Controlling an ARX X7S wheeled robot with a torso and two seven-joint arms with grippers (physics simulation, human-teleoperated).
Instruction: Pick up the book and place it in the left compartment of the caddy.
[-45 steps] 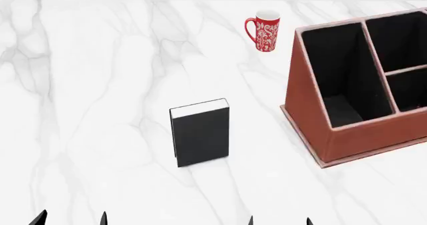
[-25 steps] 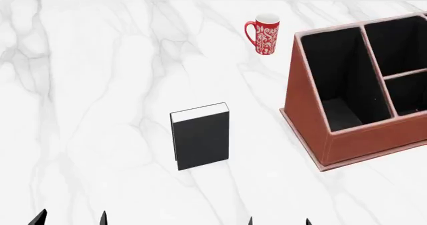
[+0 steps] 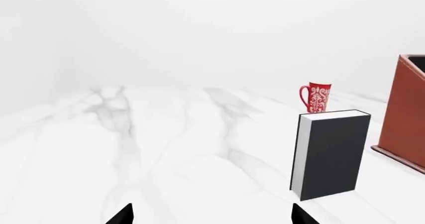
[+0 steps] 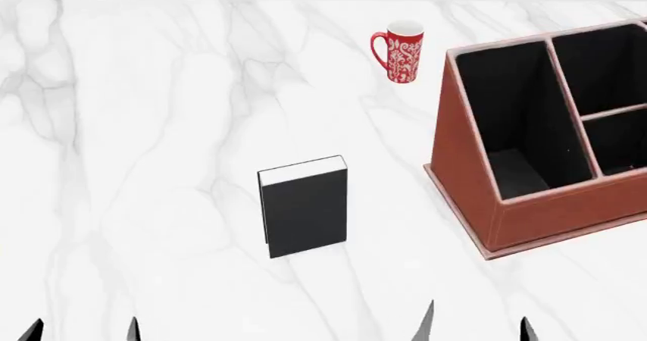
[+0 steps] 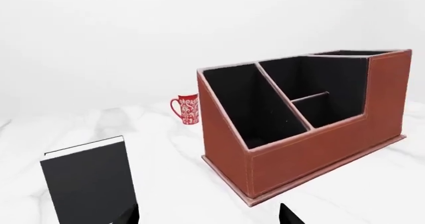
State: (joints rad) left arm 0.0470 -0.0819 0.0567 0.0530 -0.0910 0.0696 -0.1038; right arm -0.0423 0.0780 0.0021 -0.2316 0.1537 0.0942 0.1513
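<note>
The black book (image 4: 303, 208) with white page edges stands upright on the marble table (image 4: 151, 129), in the middle. It also shows in the left wrist view (image 3: 330, 154) and the right wrist view (image 5: 86, 181). The reddish-brown caddy (image 4: 475, 182) stands to its right, empty; its long left compartment (image 4: 511, 121) has black lining. The caddy shows whole in the right wrist view (image 5: 312, 149). My left gripper (image 4: 81, 332) is open and empty at the near left edge. My right gripper (image 4: 475, 327) is open and empty, near and right of the book.
A red mug with white pattern (image 4: 401, 51) stands at the back, between book and caddy. It shows in the left wrist view (image 3: 317, 97) and right wrist view (image 5: 186, 109). The caddy's two shorter sections (image 4: 607, 91) lie to the right.
The view shifted slightly early on. Since then my right gripper has moved right and forward, showing more of its fingers. My left gripper moved a little left. Book and caddy have not moved.
</note>
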